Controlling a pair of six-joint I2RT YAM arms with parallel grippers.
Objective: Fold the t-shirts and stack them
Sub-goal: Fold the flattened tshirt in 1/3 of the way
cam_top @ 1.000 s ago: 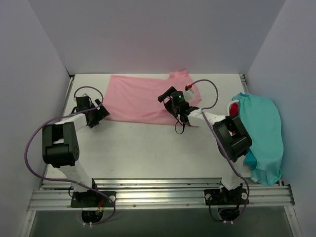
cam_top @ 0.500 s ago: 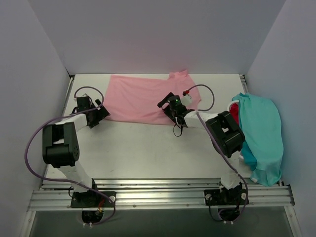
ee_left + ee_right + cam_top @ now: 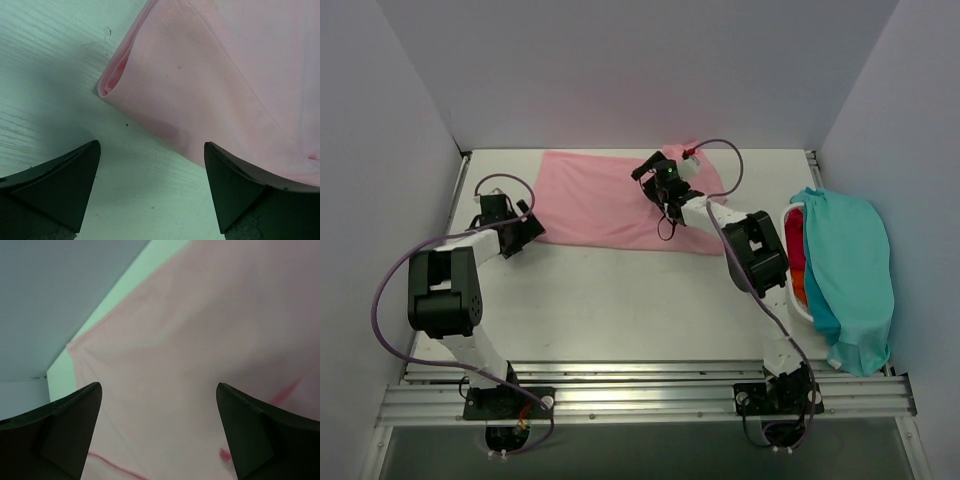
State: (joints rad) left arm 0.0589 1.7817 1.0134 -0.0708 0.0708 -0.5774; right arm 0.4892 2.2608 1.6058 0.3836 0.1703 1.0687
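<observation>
A light pink t-shirt (image 3: 590,200) lies flat at the back of the table, folded along its near edge. My left gripper (image 3: 532,230) is open and empty at the shirt's near left corner; in the left wrist view that folded corner (image 3: 112,82) lies just ahead of the gripper (image 3: 150,175). My right gripper (image 3: 650,178) is open above the shirt's right part; the right wrist view shows pink cloth (image 3: 200,355) under the gripper (image 3: 157,415). A teal t-shirt (image 3: 855,270) drapes over a pile at the right, with red (image 3: 796,248) and orange (image 3: 804,290) cloth showing beneath.
The white walls close in the back and both sides. The right arm (image 3: 755,250) stretches from the near edge across to the pink shirt. A metal rail (image 3: 640,395) runs along the near edge.
My right gripper has moved away from the near right edge of the pink shirt toward the back, over the shirt's upper right part. The left gripper has barely moved.
</observation>
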